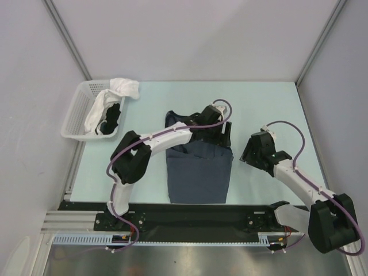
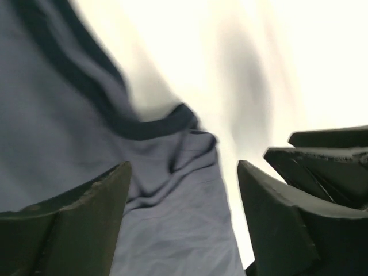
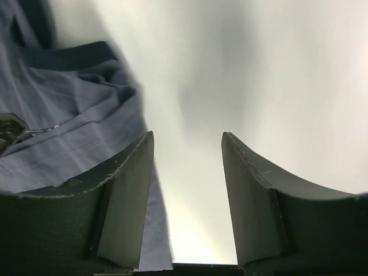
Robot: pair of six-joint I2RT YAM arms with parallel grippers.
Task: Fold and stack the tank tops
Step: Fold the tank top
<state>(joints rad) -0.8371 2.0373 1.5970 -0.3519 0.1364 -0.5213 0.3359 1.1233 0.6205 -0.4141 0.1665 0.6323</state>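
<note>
The slate-blue tank top [image 1: 198, 172] lies flat on the table, folded narrow, neck end at the back. My left gripper [image 1: 223, 137] hovers open over its rumpled back right corner. In the left wrist view the blue cloth with its dark trim [image 2: 167, 218] lies beneath the open left gripper [image 2: 184, 172], not gripped. My right gripper [image 1: 248, 154] is open and empty over bare table just right of the top. In the right wrist view the right gripper [image 3: 187, 138] frames bare table, with the top [image 3: 69, 115] to its left. A black cloth [image 1: 112, 118] lies in the basket.
The white lattice basket [image 1: 73, 115] stands at the back left, with a white cloth [image 1: 123, 87] draped over its rim. Grey walls close the table on three sides. A black rail [image 1: 190, 215] runs along the near edge.
</note>
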